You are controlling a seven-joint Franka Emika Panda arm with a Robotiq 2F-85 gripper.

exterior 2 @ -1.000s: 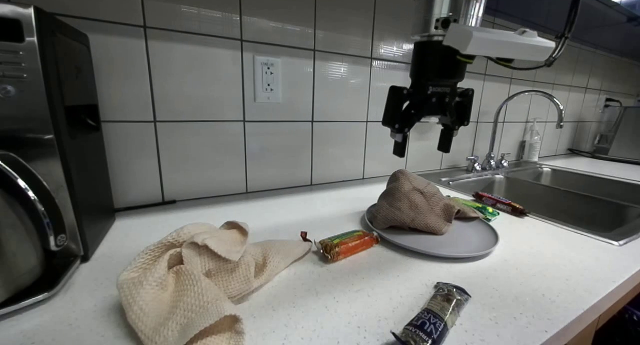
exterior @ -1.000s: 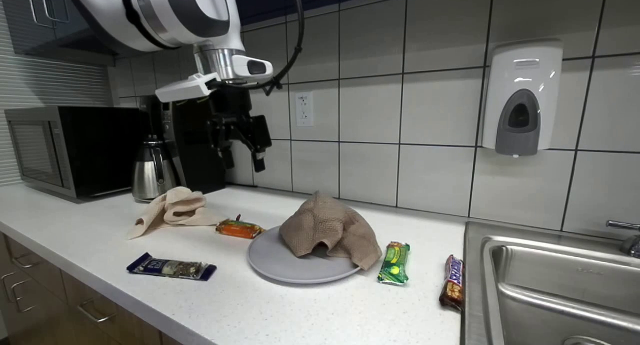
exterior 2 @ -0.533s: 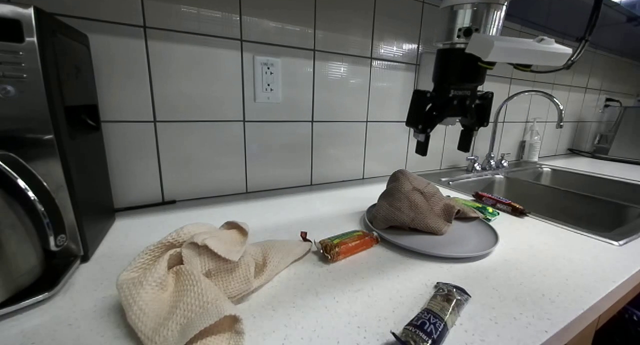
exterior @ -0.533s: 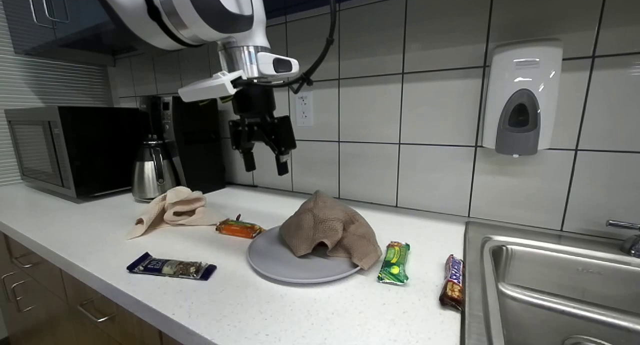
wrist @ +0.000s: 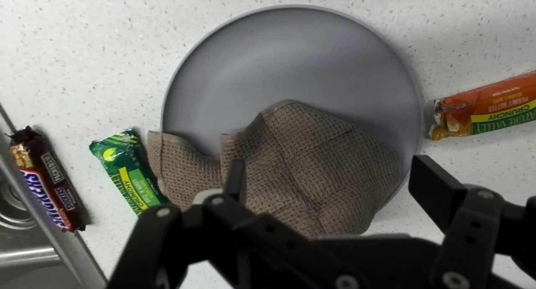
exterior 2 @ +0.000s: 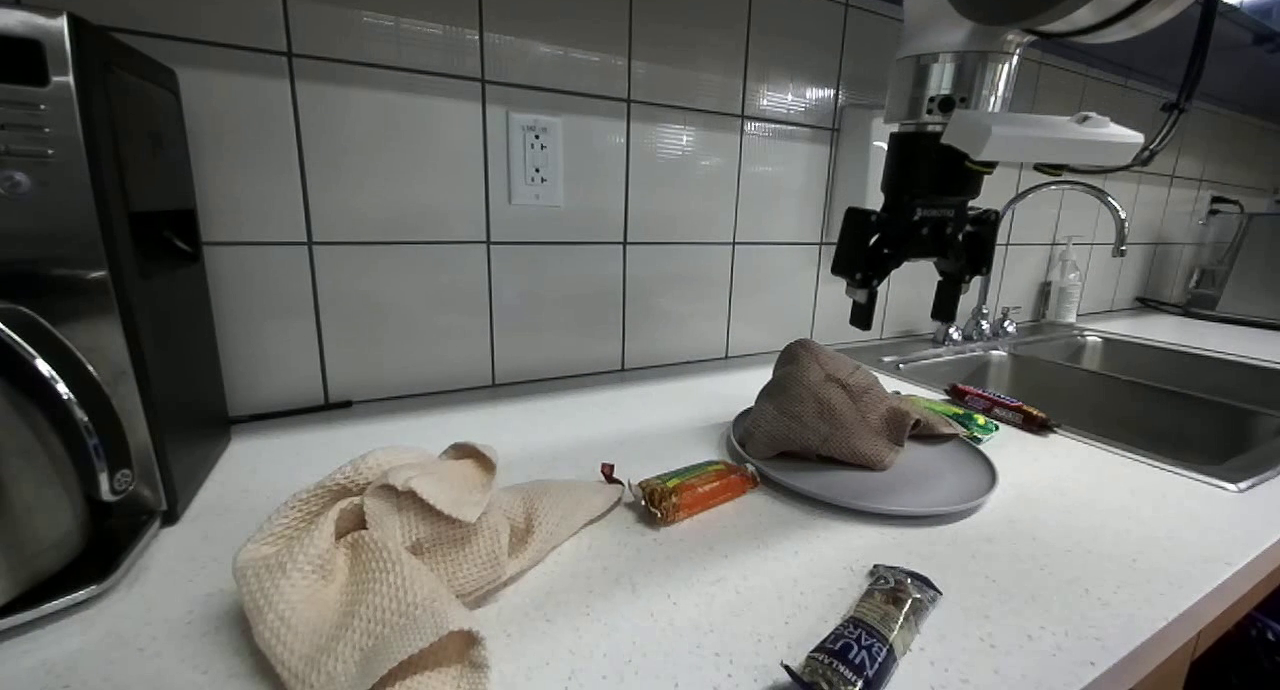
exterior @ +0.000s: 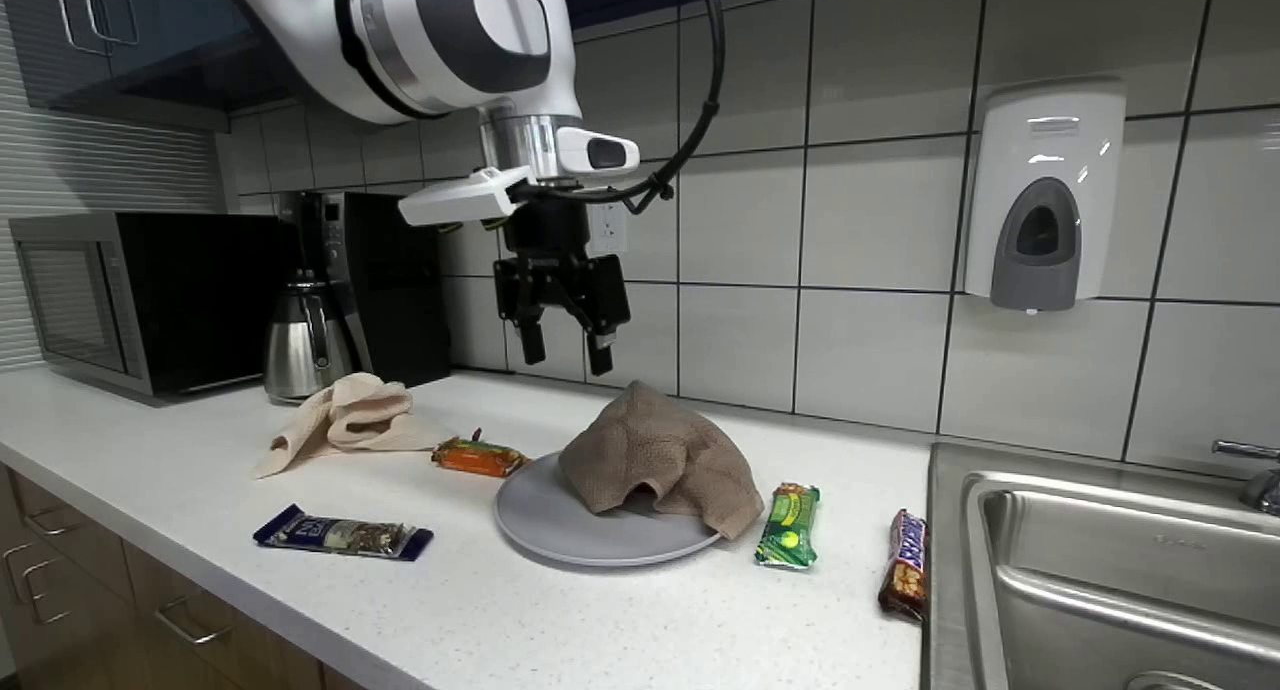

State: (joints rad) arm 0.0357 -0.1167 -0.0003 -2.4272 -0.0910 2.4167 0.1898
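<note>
Claw (exterior: 567,358): spread apart, above brown cloth (exterior: 655,450) | grey plate (exterior: 560,530): partly under cloth | green-wrapped bar (exterior: 788,527): beside

Both exterior views angled toward the tiled wall (exterior: 740,220), sharing the brown cloth (exterior: 655,450), wrist view nearer, looking down

Arm (exterior: 420,60): white, rounded, with a dark grey panel (exterior: 450,30) framing a white oval (exterior: 512,10), and a black ring (exterior: 346,30)
Collar (exterior 2: 960,82): silvery metal cylinder
Box (exterior 2: 1040,138): white, slim, angular
Cable (exterior: 718,55): thick, black, with a small tie (exterior: 710,107)
Wires (exterior 2: 983,167): yellow-green, peeking out beneath the box
Mount (exterior 2: 925,165): black, pale lettering (exterior 2: 937,213)
Fingers (exterior 2: 863,308): black, blocky, flat-ended
Screws (wrist: 456,279): silvery, round-headed, set in black links (wrist: 479,209)
</note>
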